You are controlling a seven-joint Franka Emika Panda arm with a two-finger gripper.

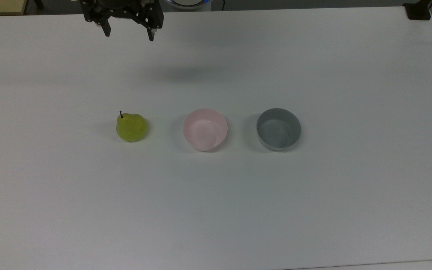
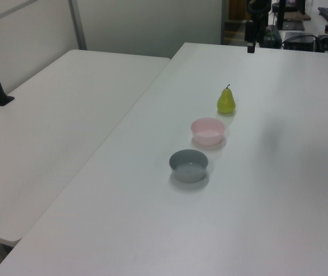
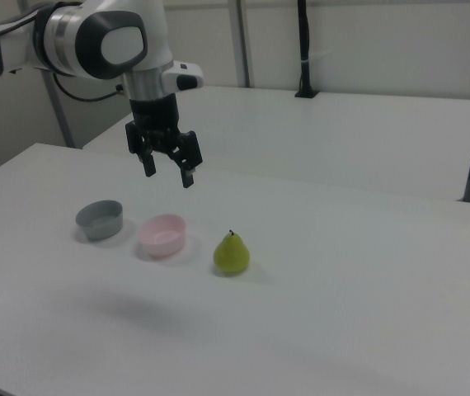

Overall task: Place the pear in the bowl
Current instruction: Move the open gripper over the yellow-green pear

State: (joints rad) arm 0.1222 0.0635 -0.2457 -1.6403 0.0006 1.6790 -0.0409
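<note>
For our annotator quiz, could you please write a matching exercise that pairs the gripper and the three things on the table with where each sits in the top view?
Things:
1. small yellow-green pear
2. pale pink round bowl
3. grey round bowl
4. black two-finger gripper

Places or states:
A. middle of the row
B. above the table, fingers apart, holding nothing
C. the top view's right end of the row
D. the top view's left end of the row, upright on the white table

Pairs: 1-D, 2-A, 3-C, 4-B
</note>
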